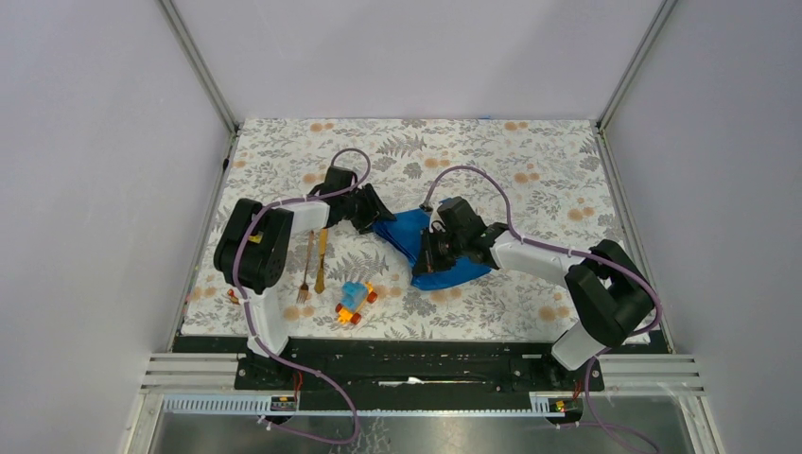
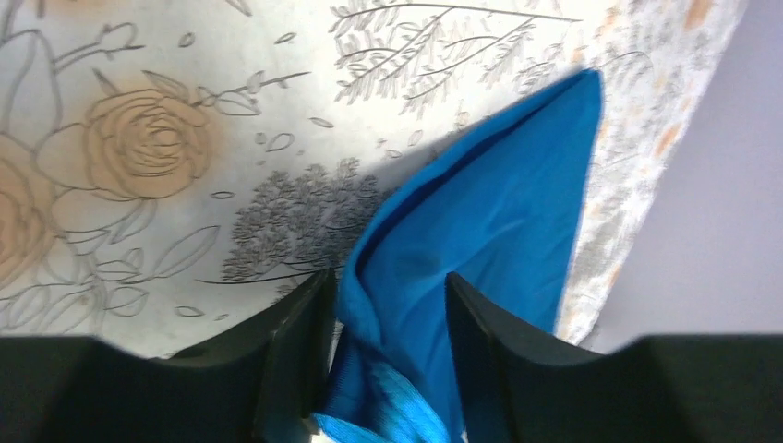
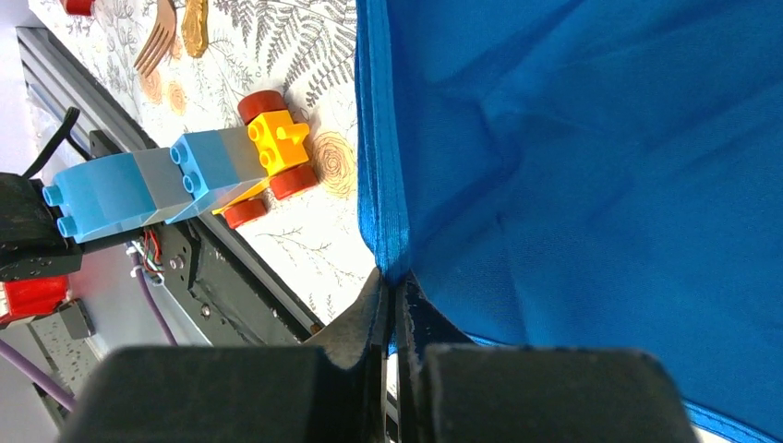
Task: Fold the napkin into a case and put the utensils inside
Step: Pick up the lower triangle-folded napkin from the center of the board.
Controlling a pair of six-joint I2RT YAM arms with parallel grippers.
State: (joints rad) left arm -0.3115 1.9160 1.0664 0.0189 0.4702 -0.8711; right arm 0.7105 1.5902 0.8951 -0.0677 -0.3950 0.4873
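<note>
The blue napkin (image 1: pixel 437 253) lies crumpled at the table's middle between both grippers. My left gripper (image 1: pixel 376 219) is at its left corner; in the left wrist view its fingers (image 2: pixel 300 341) stand apart astride a raised fold of the napkin (image 2: pixel 499 203), not pressed together. My right gripper (image 3: pixel 395 281) is shut on the napkin's hemmed edge (image 3: pixel 383 185) and holds it up; in the top view it (image 1: pixel 426 255) is at the cloth's near side. The golden fork (image 1: pixel 305 270) and knife (image 1: pixel 322 260) lie side by side left of the napkin, also in the right wrist view (image 3: pixel 157 37).
A blue-and-orange toy car (image 1: pixel 355 303) stands near the front edge, right of the utensils, also in the right wrist view (image 3: pixel 231 157). A small red block (image 1: pixel 232 296) sits at the front left. The black base rail (image 1: pixel 426 350) runs along the near edge.
</note>
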